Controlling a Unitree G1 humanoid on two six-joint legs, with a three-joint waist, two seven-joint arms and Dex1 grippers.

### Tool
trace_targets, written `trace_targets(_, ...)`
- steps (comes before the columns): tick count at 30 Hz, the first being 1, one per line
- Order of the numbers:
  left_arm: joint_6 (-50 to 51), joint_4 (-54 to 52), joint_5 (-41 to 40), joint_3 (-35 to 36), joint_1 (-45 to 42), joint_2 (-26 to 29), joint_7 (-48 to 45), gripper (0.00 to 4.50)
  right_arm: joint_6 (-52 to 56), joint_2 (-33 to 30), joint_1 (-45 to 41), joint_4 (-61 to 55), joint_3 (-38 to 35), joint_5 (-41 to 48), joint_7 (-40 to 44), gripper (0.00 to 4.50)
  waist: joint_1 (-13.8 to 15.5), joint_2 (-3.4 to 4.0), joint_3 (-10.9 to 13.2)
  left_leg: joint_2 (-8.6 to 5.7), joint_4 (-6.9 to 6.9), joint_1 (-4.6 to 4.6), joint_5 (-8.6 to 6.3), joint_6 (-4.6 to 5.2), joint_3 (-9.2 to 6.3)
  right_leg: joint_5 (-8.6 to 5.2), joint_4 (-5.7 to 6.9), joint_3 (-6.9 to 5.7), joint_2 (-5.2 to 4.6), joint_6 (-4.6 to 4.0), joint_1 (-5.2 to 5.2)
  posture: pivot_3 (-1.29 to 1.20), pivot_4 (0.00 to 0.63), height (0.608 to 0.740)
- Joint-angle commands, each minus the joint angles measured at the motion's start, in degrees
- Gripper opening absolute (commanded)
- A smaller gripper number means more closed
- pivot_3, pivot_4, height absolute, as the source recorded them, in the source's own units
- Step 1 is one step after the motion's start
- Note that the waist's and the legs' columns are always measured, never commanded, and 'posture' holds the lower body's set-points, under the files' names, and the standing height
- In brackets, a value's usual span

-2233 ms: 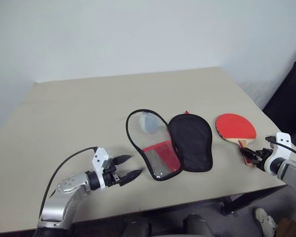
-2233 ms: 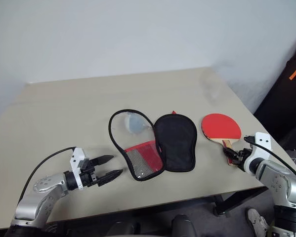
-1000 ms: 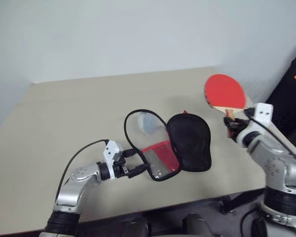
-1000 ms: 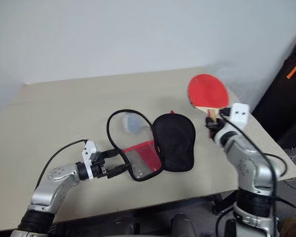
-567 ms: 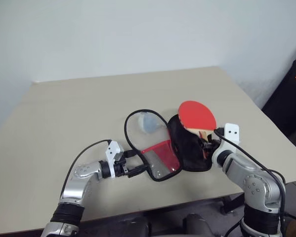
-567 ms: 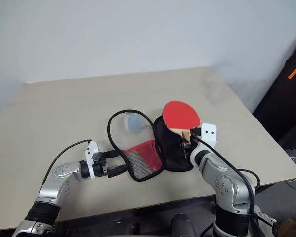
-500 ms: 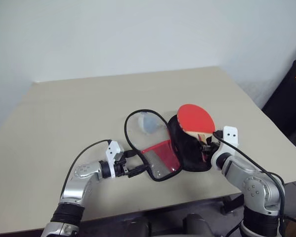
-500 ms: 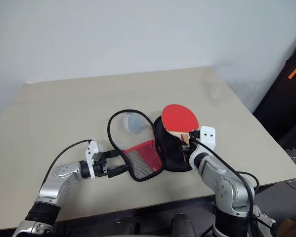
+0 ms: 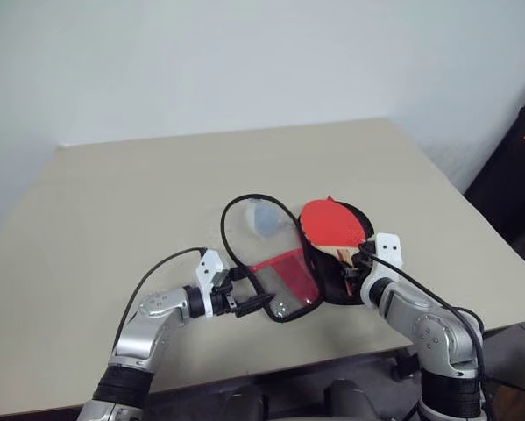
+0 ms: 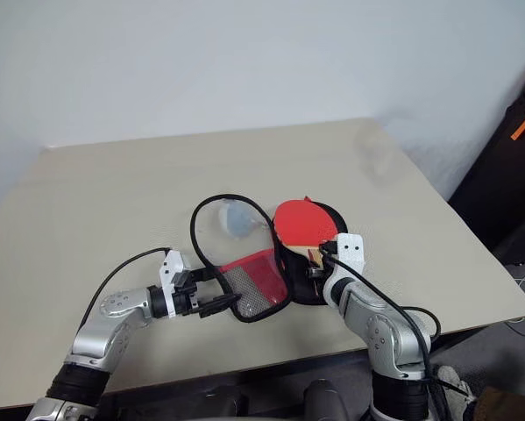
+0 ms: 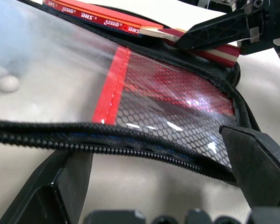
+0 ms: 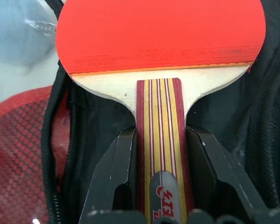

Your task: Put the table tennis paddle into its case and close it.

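Lowered red-faced paddle (image 9: 332,224) over case (image 9: 284,263)

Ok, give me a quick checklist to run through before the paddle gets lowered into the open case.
1. Right claw shut on the striped wooden handle of the red-faced table tennis paddle: ok.
2. Red soft zip case with black lining lying open on the beige table: ok.
3. Paddle's round face over the black-lined half: ok.
4. Paddle resting flat inside: cannot tell.
5. Left claw open at the near edge of the clear window half, gripping nothing: ok.
6. Pale grey-blue ball under the clear window, away from the paddle: ok.
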Motion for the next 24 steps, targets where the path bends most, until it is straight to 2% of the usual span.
trace_targets(1,-1.5,-1.4,0.0,0.6,0.3,-0.2,0.1,4.5,-2.2,-0.5,0.0,-1.1,-0.6,-0.9,0.5,1.14,0.0,0.0,0.0,0.0,0.0,0.0,0.0,0.0,-0.01,0.0,0.0,0.0,0.0,0.0,0.0,0.0,0.0,0.74)
trace_targets(12,-0.8,-1.1,-0.3,0.8,-0.8,-0.3,0.6,4.5,-1.5,-1.1,2.5,-4.3,-2.4,-0.6,0.7,1.14,0.1,-0.01,0.0,-0.01,0.0,0.0,0.0,0.0,-0.01,0.0,0.0,-0.01,0.0,0.0,0.03,0.0,0.0,0.74)
trace_targets(22,2.5,-5.5,-1.2,0.9,-0.7,0.1,1.7,4.5,-3.8,-0.9,5.5,-0.1,0.6,-3.0,1.0,1.14,0.1,-0.07,0.0,-0.01,0.01,0.02,0.0,0.0,-0.02,0.0,-0.01,-0.02,-0.01,0.0,0.07,0.0,0.0,0.74)
trace_targets(24,3.2,-6.6,-1.4,1.0,-0.4,0.2,2.0,4.5,-4.5,-0.9,5.3,0.7,0.8,-3.3,1.0,1.88,0.1,-0.09,0.0,0.0,0.01,0.05,0.0,0.0,-0.03,-0.01,-0.02,-0.03,0.0,0.0,0.1,0.0,0.0,0.74)
